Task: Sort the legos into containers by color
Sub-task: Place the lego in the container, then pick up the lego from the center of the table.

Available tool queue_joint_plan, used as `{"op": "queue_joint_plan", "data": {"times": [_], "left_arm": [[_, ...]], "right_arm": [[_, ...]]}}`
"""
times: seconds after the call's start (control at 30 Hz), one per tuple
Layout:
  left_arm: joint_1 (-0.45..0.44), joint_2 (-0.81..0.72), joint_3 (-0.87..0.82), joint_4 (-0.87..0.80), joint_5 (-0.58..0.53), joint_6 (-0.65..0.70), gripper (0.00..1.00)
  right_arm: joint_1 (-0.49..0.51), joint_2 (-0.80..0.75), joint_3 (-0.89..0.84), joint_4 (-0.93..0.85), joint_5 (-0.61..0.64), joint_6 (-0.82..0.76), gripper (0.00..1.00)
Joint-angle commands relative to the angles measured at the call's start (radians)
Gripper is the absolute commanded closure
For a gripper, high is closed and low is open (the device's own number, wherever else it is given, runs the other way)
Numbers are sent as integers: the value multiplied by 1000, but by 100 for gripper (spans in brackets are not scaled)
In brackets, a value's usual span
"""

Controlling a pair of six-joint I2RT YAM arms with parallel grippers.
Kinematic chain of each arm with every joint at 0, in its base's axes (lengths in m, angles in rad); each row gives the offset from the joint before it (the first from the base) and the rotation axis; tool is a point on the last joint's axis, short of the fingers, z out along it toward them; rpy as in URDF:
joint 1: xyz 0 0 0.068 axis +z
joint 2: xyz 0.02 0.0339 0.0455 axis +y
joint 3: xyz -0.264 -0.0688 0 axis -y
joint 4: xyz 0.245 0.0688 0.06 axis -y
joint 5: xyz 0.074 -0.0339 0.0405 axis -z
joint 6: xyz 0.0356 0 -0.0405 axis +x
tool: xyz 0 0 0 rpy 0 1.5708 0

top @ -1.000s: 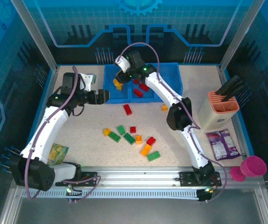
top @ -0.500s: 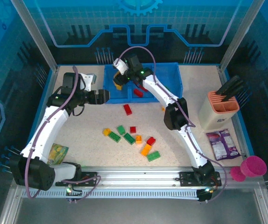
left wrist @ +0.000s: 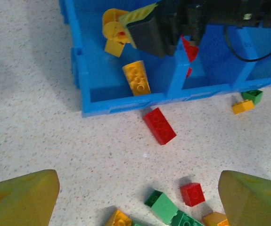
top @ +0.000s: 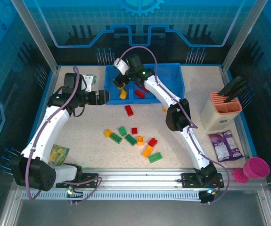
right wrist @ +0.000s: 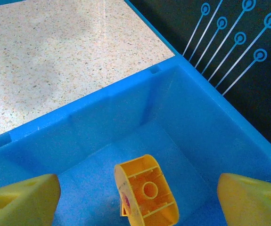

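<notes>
Two yellow legos [top: 122, 94] lie in the left compartment of the tray [top: 173, 75]. One is a long brick [left wrist: 136, 78] near the front wall, the other a round piece [right wrist: 147, 193] farther back. The left wrist view shows both of them. The right wrist view shows the round piece on its side, with its hollow underside turned to the camera.

The right gripper [top: 121, 84] hangs over this compartment. Its fingers [right wrist: 20, 200] stand wide apart and touch nothing. Red legos [top: 140, 93] are in the middle compartment, partly hidden by the right arm [top: 166, 96], so I cannot tell how many.

One red brick [left wrist: 159, 125] lies just in front of the tray. More bricks [top: 130, 140] in red, green and orange are scattered farther in front of it.

The left gripper [top: 104, 96] is just left of the tray, its fingers also apart and holding nothing. In its own view the fingertips are cut off at the lower corners.

The table [top: 88, 122] is speckled beige. Right of the tray stands a salmon holder [top: 222, 110] with black tools. Farther to the front right lie a purple packet [top: 225, 145] and a pink cup [top: 257, 167]. Blue walls [top: 78, 23] with a printed line pattern stand behind the tray.
</notes>
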Motion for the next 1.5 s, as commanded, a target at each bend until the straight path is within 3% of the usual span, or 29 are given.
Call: {"op": "queue_joint_plan", "data": {"times": [0.0,0.13,0.27,0.4,0.73,1.07,1.47], "left_arm": [[1,-6,-9,-17,-41,-102,13],[-87,12,-78,52,-67,-197,13],[-192,87,-105,109,-122,-281,13],[-245,184,-131,187,-128,-391,13],[-358,416,-85,244,-230,-495,14],[-425,597,77,196,-442,-528,15],[-449,766,257,100,-486,-542,16]], "right_arm": [[1,-110,-2,10,-8,10,14],[-22,-234,-103,15,8,54,14],[-51,-448,-346,61,43,93,13],[-77,-663,-596,76,102,132,12],[-138,-1101,-1206,230,140,292,13],[-130,-1208,-1413,325,116,294,14],[-141,-1250,-1490,378,107,281,13]]}}
